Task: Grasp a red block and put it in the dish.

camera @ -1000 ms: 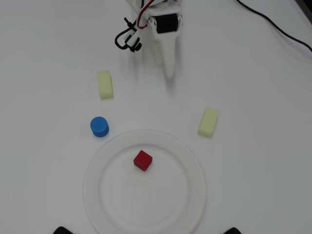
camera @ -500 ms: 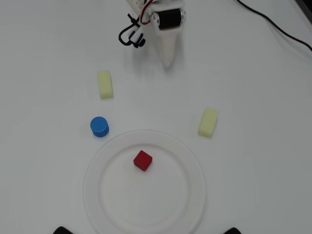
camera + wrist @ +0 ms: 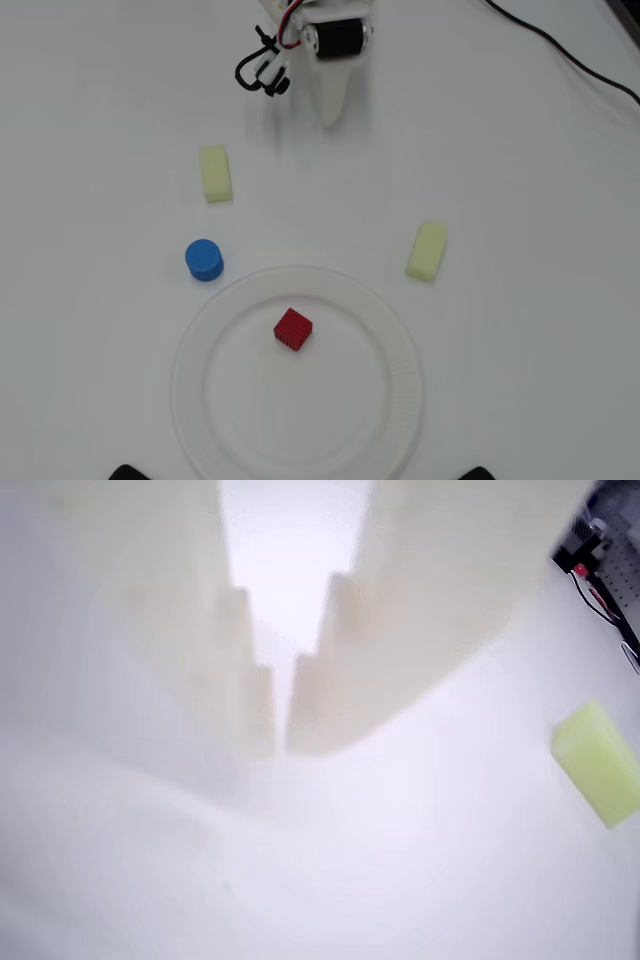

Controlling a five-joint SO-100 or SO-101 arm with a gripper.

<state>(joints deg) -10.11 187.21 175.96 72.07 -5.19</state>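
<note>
The red block (image 3: pixel 293 330) lies inside the dish (image 3: pixel 400 372), a little up and left of its centre, in the overhead view. The dish sits at the bottom middle of the table. My gripper (image 3: pixel 330 116) is at the top of the overhead view, far from the dish and pointing down towards it. Its jaws are together and hold nothing. In the wrist view the gripper (image 3: pixel 280 742) fills the top, with the fingertips almost touching just above the bare white table. The red block and the dish do not show in the wrist view.
Two pale yellow oblong blocks lie on the table, one (image 3: pixel 215 173) at the upper left and one (image 3: pixel 427 251) at the right. A blue cylinder (image 3: pixel 204 260) stands by the dish's upper left rim. One yellow block (image 3: pixel 600 762) shows in the wrist view. A black cable (image 3: pixel 560 50) crosses the top right.
</note>
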